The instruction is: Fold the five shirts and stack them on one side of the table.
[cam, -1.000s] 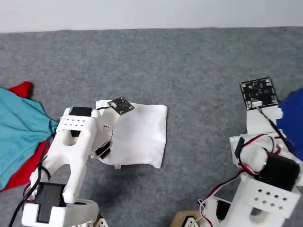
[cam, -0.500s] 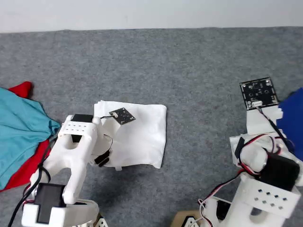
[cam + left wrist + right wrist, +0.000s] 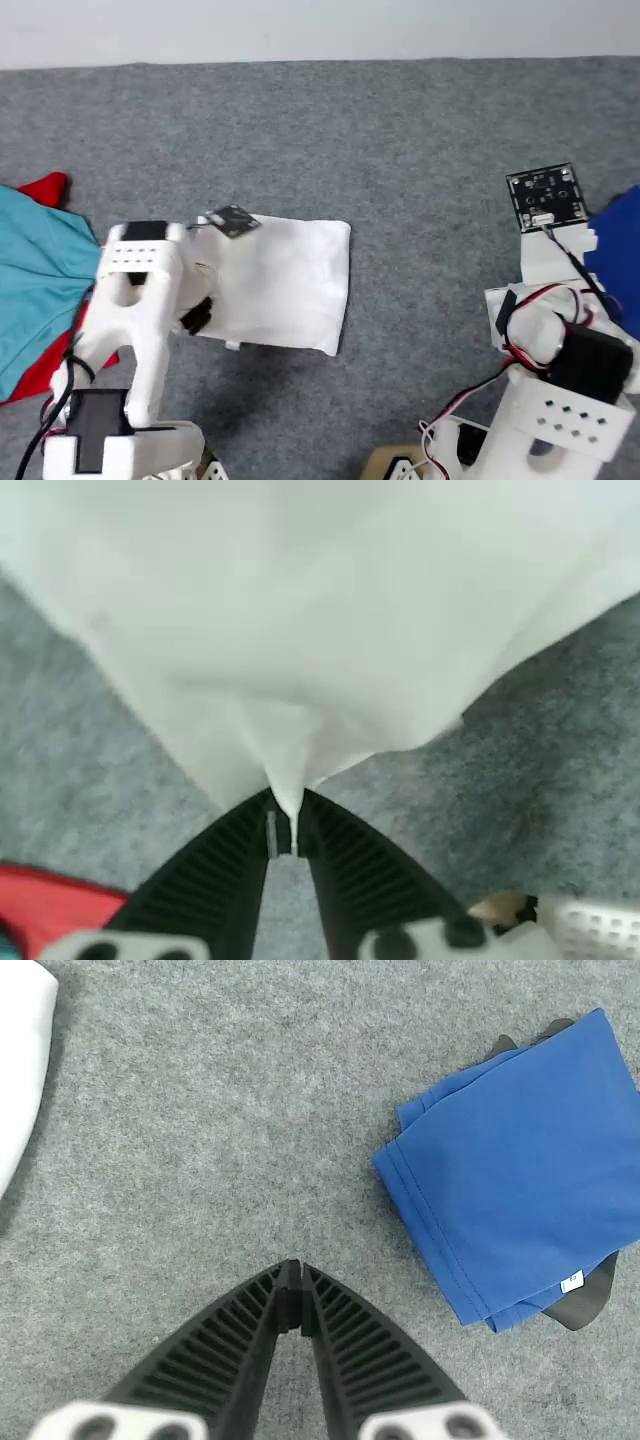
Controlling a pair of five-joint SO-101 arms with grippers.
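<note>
While the left gripper pinches an edge of the folded white shirt on the grey table, the right gripper hangs pressed together on nothing near the folded blue shirt; farther left, a teal shirt lies over what looks like a red shirt.

1. The far part of the tabletop is bare grey felt from the left edge to the right edge.
2. A wide bare lane runs between the white shirt, left of the middle, and the right arm near the right edge.
3. The teal shirt and red shirt crowd the left edge; the left arm stands just beside them.
4. The blue shirt takes up the right edge.
</note>
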